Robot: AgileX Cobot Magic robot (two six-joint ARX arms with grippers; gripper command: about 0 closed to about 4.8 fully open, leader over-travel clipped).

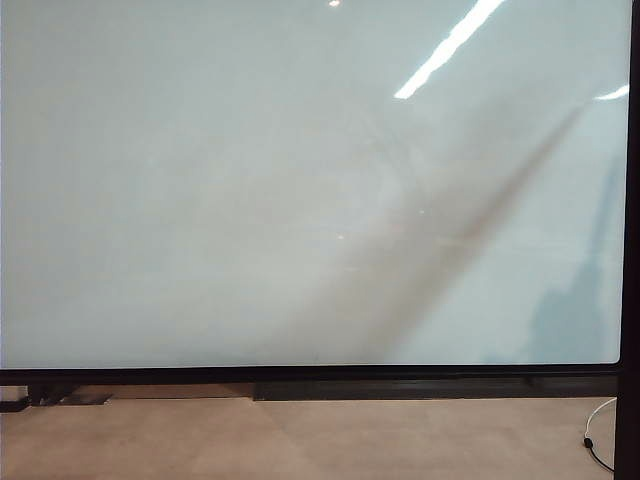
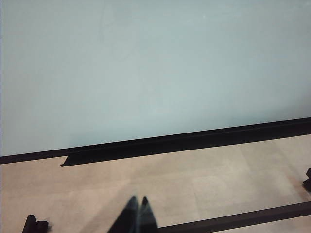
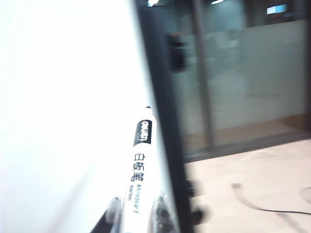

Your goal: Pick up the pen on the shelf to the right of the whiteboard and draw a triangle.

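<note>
Exterior view: the whiteboard is bare, with no triangle on it and neither arm in sight, so the drawing is not yet begun.

Left wrist view: the left gripper hangs low before the board, fingertips together and empty.

Right wrist view: the right gripper is clamped on the pen, tip pointing away, beside the board's dark frame. The pickup looks done; every side remains to be drawn.
</note>
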